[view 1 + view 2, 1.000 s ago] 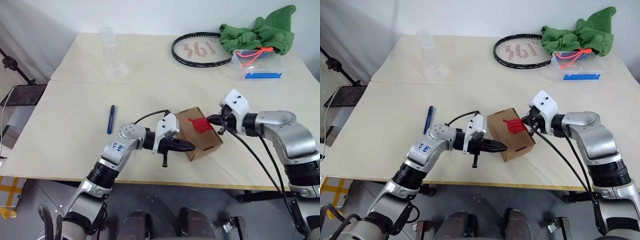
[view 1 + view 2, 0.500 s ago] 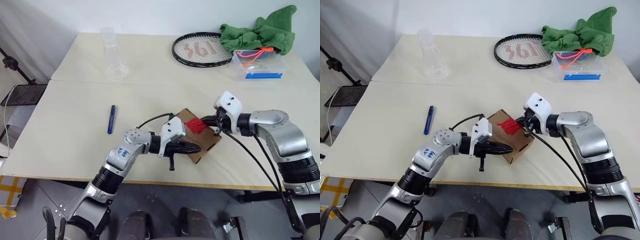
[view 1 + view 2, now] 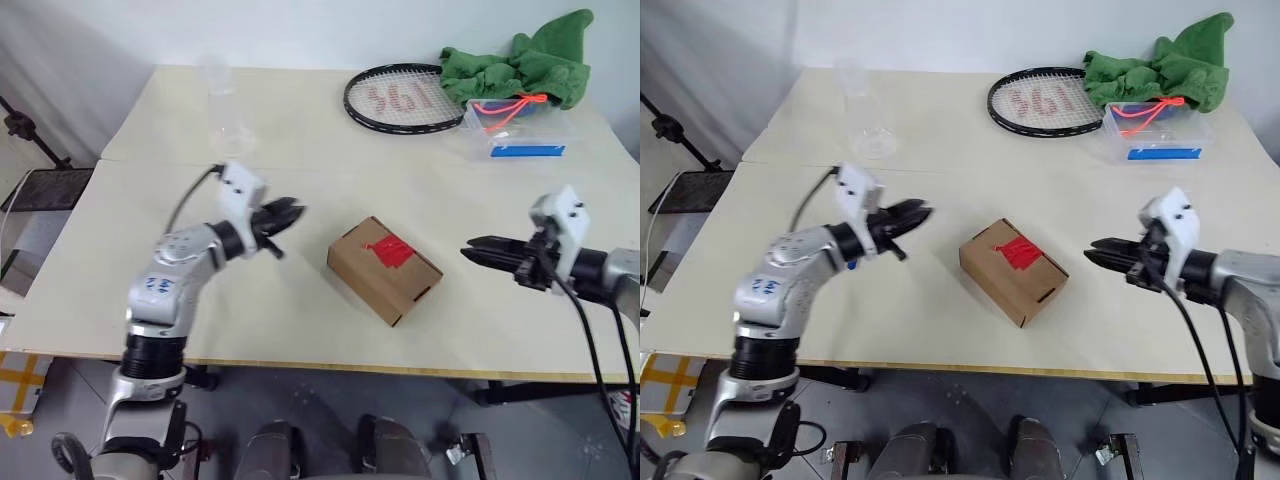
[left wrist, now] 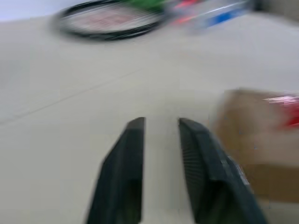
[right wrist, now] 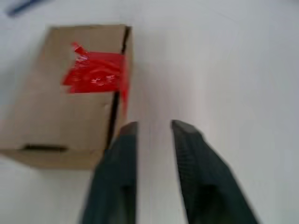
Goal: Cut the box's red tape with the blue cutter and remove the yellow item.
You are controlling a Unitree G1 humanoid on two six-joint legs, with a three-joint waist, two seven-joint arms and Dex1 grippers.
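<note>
Box sits taped; my left gripper and right gripper flank it, fingers slightly parted, empty — I judge the cutter must be fetched first

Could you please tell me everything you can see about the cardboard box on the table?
The small brown rectangular cardboard box lies flat on the pale tabletop, turned at an angle to its near edge. A crumpled strip of bright red tape crosses its top flap seam, uncut, so the flaps are shut. A small slot shows in its near end. Nothing touches it: the left pincer and right pincer stand apart on either side.
</note>
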